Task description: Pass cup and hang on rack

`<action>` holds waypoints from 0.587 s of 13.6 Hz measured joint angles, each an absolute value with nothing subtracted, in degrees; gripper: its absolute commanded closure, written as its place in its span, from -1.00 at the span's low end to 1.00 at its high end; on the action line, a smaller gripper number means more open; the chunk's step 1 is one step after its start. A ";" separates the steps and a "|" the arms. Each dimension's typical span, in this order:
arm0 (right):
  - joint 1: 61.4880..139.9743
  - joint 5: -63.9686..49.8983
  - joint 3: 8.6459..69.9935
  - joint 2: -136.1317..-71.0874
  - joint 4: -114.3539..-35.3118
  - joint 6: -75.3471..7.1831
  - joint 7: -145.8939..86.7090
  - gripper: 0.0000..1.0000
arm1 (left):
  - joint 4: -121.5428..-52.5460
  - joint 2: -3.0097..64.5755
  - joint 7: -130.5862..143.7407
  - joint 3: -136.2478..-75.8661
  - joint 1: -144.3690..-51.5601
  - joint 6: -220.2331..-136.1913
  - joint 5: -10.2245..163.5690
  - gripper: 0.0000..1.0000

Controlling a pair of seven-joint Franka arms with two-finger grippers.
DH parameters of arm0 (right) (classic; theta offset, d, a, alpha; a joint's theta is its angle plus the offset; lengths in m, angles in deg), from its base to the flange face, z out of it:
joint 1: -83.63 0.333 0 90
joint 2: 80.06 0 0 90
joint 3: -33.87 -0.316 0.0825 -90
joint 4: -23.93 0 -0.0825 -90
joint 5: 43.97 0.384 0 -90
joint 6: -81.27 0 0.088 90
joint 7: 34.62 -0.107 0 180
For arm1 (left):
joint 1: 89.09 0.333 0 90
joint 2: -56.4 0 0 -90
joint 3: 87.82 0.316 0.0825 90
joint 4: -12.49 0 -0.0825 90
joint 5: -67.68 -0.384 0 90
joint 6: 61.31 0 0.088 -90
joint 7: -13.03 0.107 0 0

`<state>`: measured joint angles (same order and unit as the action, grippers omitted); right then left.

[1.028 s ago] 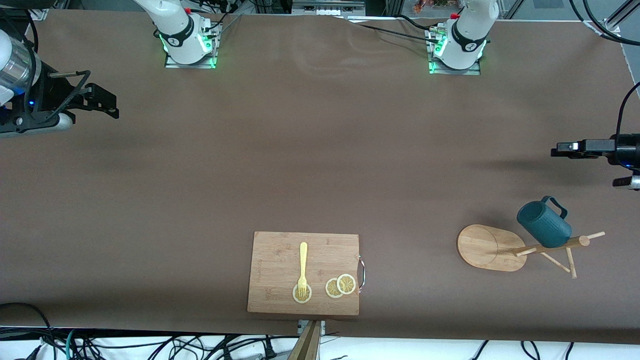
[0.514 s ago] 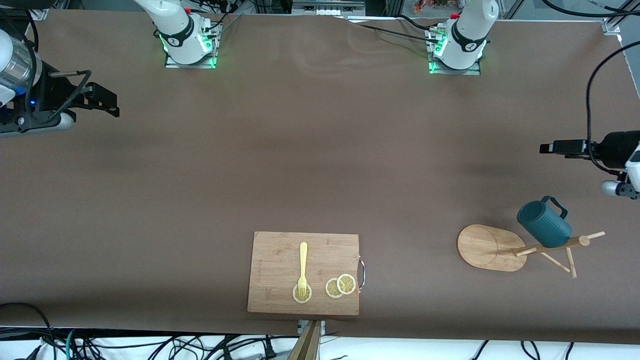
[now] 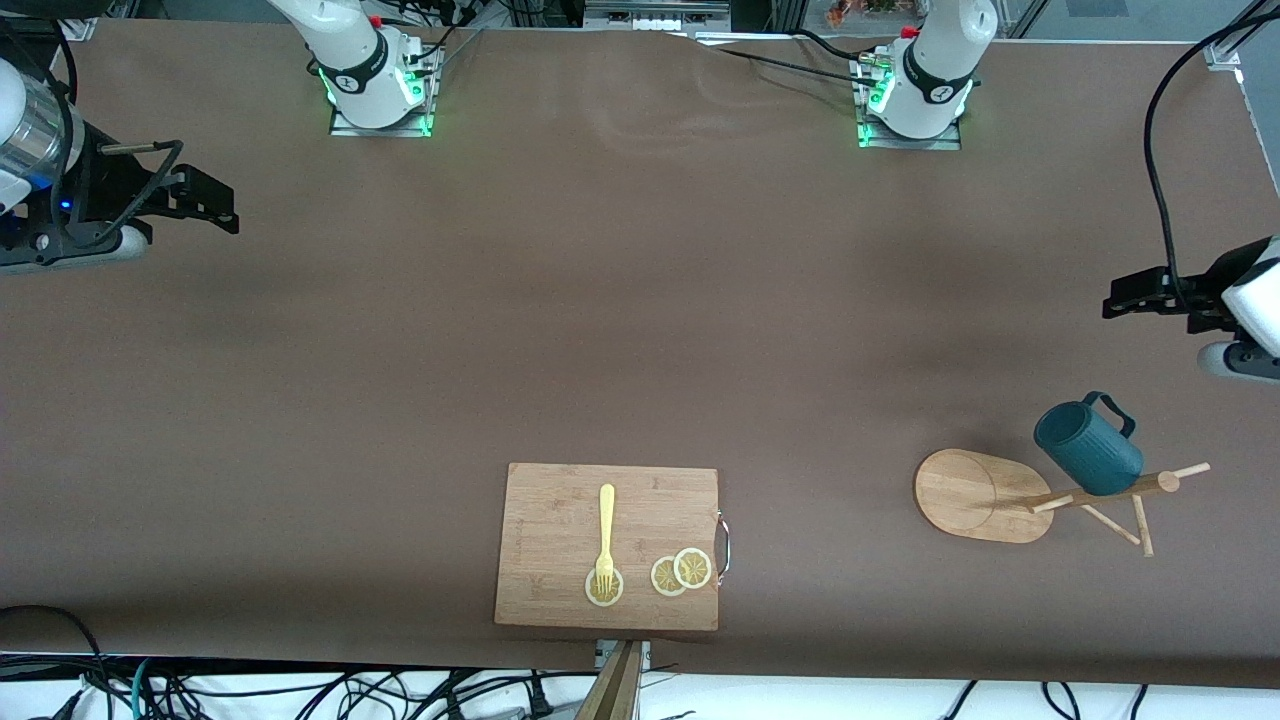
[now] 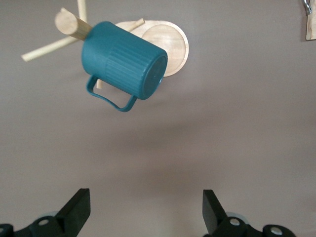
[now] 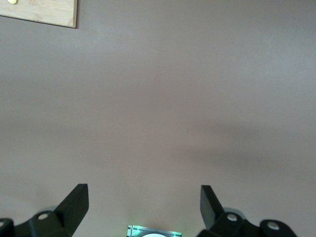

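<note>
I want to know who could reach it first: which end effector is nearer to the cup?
Left. The left end effector hovers open over the table near the cup on the rack; the right end effector waits open at the right arm's end.

The right hand (image 5: 143, 202) hangs over the bare brown tabletop (image 5: 163, 108). Its two black fingers (image 5: 76, 200) stand wide apart, and nothing is between them. A small green light (image 5: 154, 231) glows on the base of another arm, seen between the fingers. One corner of a wooden cutting board (image 5: 44, 12) shows at the edge of the view, well apart from the hand.
</note>
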<state>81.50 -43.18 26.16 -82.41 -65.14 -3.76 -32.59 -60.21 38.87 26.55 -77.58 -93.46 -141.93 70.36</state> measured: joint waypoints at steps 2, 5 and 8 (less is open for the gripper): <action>81.51 -43.18 26.15 -82.41 -65.15 -3.76 -32.59 -1.00 | -58.10 39.08 26.12 -77.57 -93.47 -138.44 70.31 -1.00; 81.51 -43.18 26.14 -82.41 -65.14 -3.76 -32.59 -1.00 | -57.93 40.86 18.06 -78.48 -93.39 -135.60 70.30 -1.00; 81.51 -43.18 26.13 -82.41 -65.13 -3.76 -32.59 -1.00 | -62.94 45.47 12.60 -80.44 -92.59 -135.34 70.30 -1.00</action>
<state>81.51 -43.18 26.13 -82.41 -65.13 -3.76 -32.59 -62.94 45.47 12.60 -80.44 -92.59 -135.34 70.30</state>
